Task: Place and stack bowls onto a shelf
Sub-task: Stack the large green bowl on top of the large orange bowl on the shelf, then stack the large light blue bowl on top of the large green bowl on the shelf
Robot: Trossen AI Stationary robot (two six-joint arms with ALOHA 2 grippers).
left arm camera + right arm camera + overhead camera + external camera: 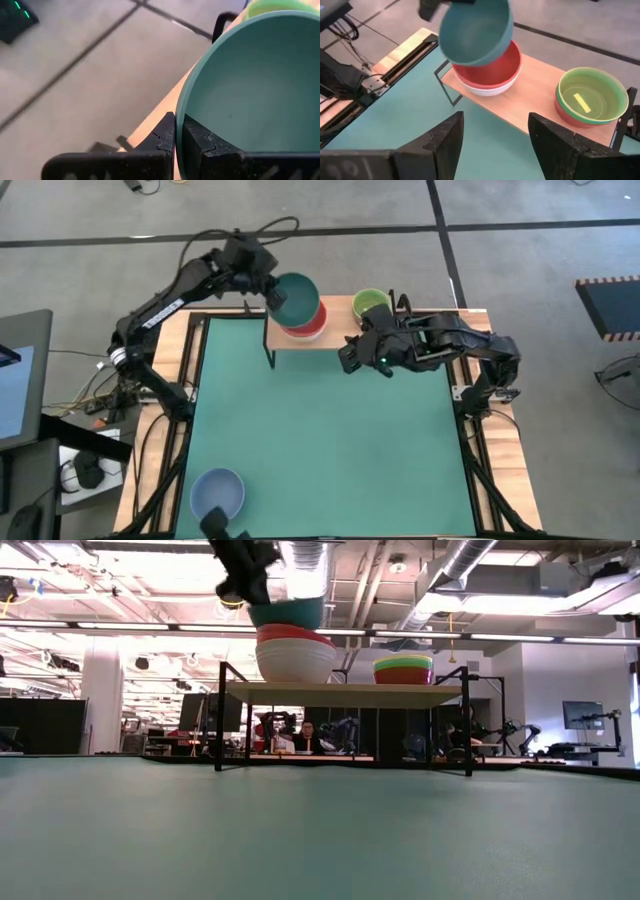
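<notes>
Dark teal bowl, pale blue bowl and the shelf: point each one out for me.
dark teal bowl [476, 31], right wrist view, on its outer wall.
pale blue bowl [217, 492], high view, on its inside bottom.
shelf [530, 107], right wrist view, on bare wood top between the two stacks.

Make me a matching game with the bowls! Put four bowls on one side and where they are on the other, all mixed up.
Bowls:
1. dark teal bowl
2. white bowl
3. yellow-green bowl
4. pale blue bowl

Places:
A. on the green mat, near the front edge, far from the shelf
B. held by its rim in the left gripper, just above the red bowl
C. top of the other stack, on the shelf in front of the open right gripper
D. bottom of the stack under the red bowl

Pairs: 1-B, 2-D, 3-C, 4-A
</notes>
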